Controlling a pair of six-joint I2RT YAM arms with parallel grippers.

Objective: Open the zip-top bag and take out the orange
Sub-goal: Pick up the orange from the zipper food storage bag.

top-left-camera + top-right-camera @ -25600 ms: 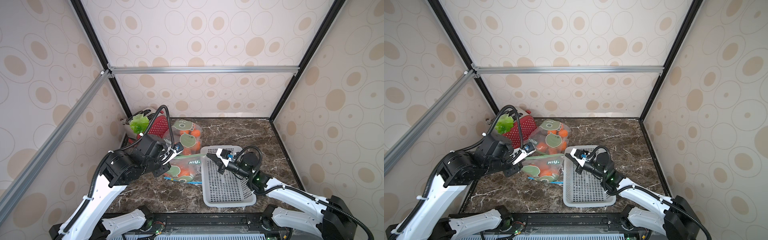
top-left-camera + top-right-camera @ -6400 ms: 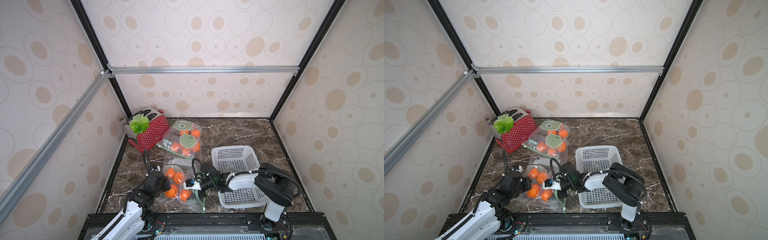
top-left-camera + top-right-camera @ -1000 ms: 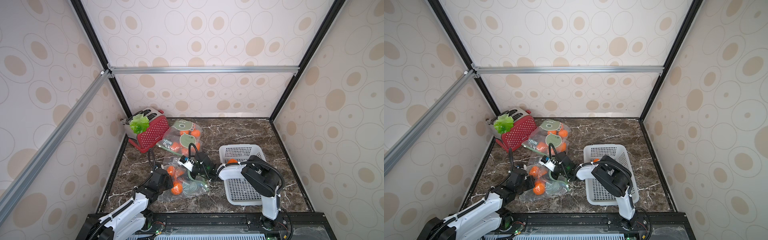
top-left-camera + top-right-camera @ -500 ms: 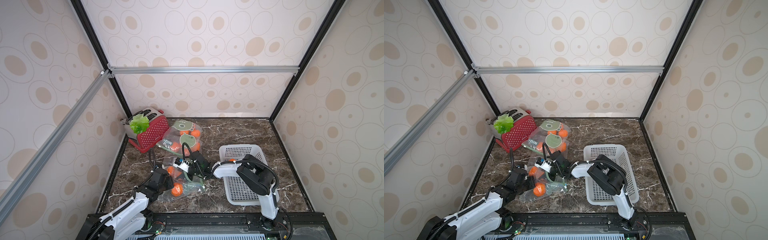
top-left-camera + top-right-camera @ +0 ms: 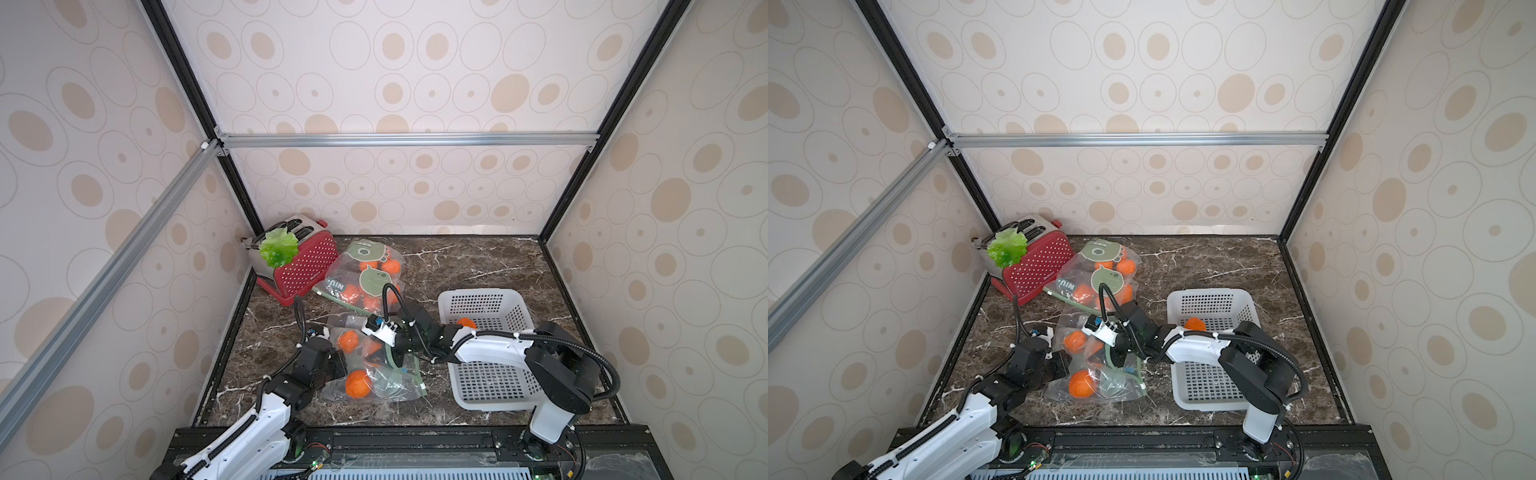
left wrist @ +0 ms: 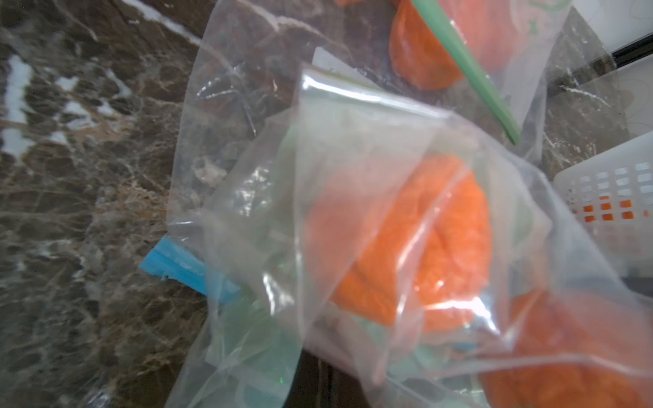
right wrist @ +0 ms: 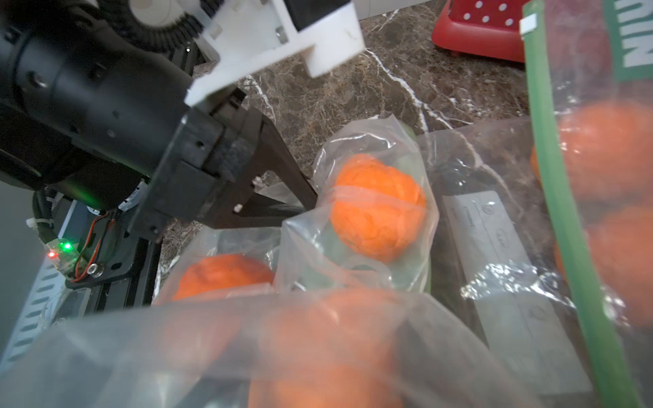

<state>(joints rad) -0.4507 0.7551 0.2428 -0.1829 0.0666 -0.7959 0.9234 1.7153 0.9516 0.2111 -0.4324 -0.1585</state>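
Both top views: zip-top bag pinched by left gripper; right gripper reaching to the bag, grip unclear. Basket, second bag, toaster nearby.

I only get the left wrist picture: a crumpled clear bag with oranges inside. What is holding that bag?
Observer: The left gripper pinches the zip-top bag at its edge, jaws shut. The right wrist view shows it.
Operator: And the orange dots behind that white grid?
Observer: That is one whole orange lying in the white basket.
Operator: Is the other arm doing anything?
Observer: The right gripper reaches to the bag from the basket side. Whether it grips any fruit, I cannot tell.
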